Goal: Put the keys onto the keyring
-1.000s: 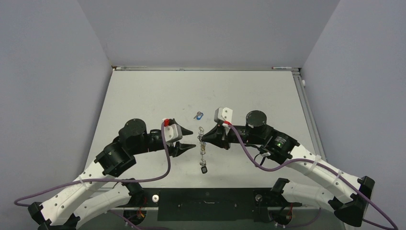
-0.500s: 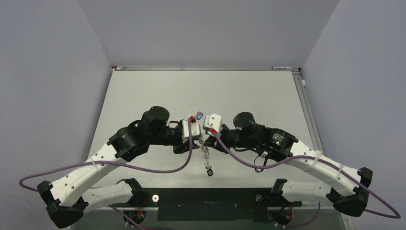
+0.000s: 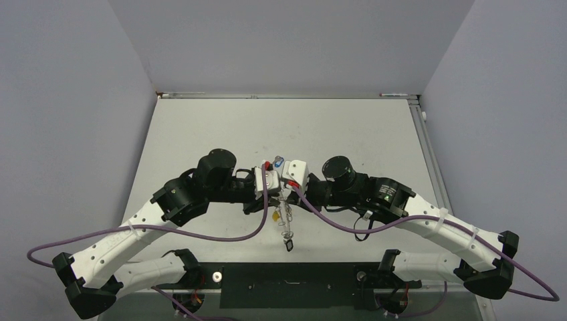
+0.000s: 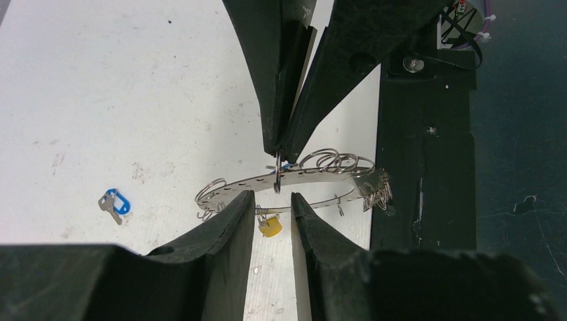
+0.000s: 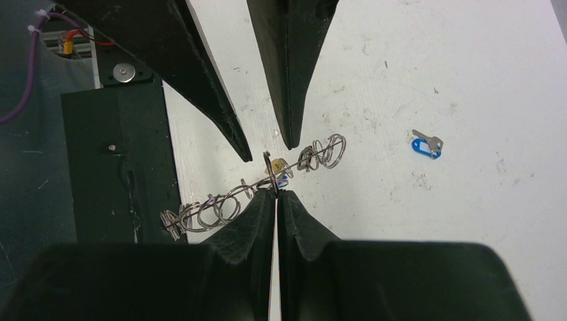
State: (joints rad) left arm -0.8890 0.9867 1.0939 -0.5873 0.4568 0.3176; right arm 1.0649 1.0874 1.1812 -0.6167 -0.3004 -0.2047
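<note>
Pinches the keyring (image 4: 314,175) in the right gripper (image 5: 275,194), jaws pressed flat together, perhaps on one of the small rings (image 4: 331,160) threaded through it rather than on the band itself. Holds it in the air over the table (image 4: 100,100), between the two arms and about midway from front to back. Shows a thin, flat, silvery band bent into an arc and pierced by a row of small holes, seen almost edge-on from the left wrist. Carries wire rings looped through those holes, bunched along the top and thickest at one end. Dangles a yellow key (image 4: 269,227) just under the band and, in the top view, a small dark fob (image 3: 289,245) at the end of the bunch nearest the arm bases. Sets the left gripper (image 4: 271,204) opposite the right one, tip to tip and nearly touching, jaws a narrow gap apart and closed on nothing, with the yellow key visible through the gap. Has a blue key (image 4: 115,202) lying flat on the table, alone, well apart from the keyring and beyond the grippers. Shows a black plate (image 4: 424,134) along the table's near edge, beside the band's crowded end in the left wrist view
</note>
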